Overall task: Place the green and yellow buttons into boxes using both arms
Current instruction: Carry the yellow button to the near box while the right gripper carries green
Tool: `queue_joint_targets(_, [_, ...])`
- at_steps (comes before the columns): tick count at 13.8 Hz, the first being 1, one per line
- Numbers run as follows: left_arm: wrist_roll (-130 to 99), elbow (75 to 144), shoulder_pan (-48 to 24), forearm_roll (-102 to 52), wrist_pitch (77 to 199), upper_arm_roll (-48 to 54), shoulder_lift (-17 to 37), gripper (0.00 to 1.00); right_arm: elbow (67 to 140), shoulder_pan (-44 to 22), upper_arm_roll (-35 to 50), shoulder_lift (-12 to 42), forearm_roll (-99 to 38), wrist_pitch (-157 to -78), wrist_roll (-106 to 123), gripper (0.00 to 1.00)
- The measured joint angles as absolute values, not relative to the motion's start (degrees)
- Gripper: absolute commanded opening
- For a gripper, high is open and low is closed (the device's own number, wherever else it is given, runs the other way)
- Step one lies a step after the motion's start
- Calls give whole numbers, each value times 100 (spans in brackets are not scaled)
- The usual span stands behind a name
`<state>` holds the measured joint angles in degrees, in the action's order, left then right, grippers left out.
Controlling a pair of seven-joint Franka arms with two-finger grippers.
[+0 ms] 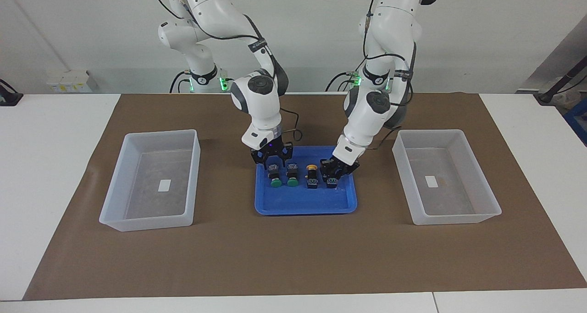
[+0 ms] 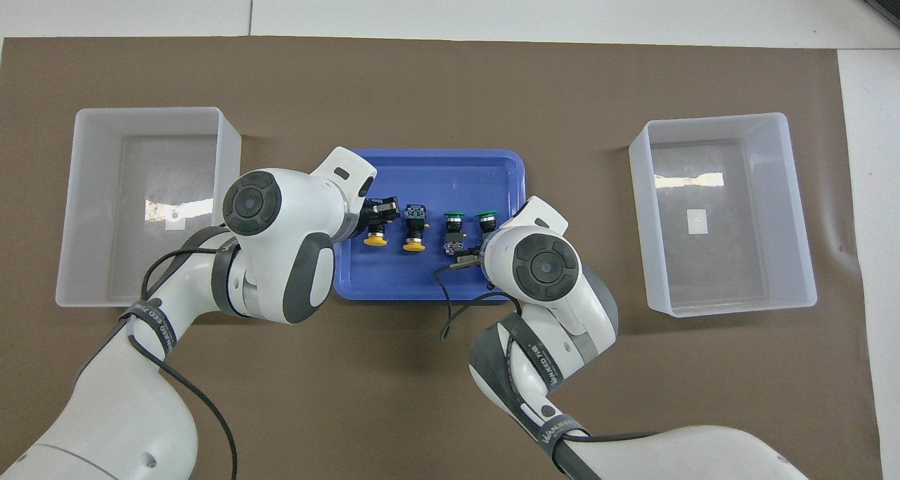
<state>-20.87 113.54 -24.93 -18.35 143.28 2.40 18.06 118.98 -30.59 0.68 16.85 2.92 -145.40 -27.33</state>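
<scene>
Now, find all four buttons in the blue tray [image 1: 302, 205], in one row across its middle, and both boxes without any button: one box [image 1: 114, 184] beside the tray toward the right arm's end, the other box [image 1: 488, 191] beside the tray toward the left arm's end. See the left gripper [image 1: 338, 168] low in the tray, clamped narrow on the yellow button [image 1: 331, 181] at the tray's left-arm end. See the right gripper [image 1: 274, 161] down over the green button [image 1: 275, 180] at the tray's right-arm end; cannot tell wide or narrow there. Beware of a too early lift on the green side: probably a slip out of a half-made hold, down into the tray. Beware also of a knock against the neighbour green button [image 1: 292, 180] or the second yellow button [image 1: 312, 174], both just beside the gripped places, by a tilted or sideways pull.
</scene>
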Motion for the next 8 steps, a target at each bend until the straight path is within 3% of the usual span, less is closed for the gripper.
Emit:
queue_joint_targets(1, [-2088,11122,-2429,-1835,13987,206,1787,0,11898,-3059,66,1685,326,-14540,-2738,0])
queue_joint_targets(8, [-2077,9898,-1725,-1033,11879,-25,1393,0,11845,-3005,19,1358,524,-14510,-3367,0])
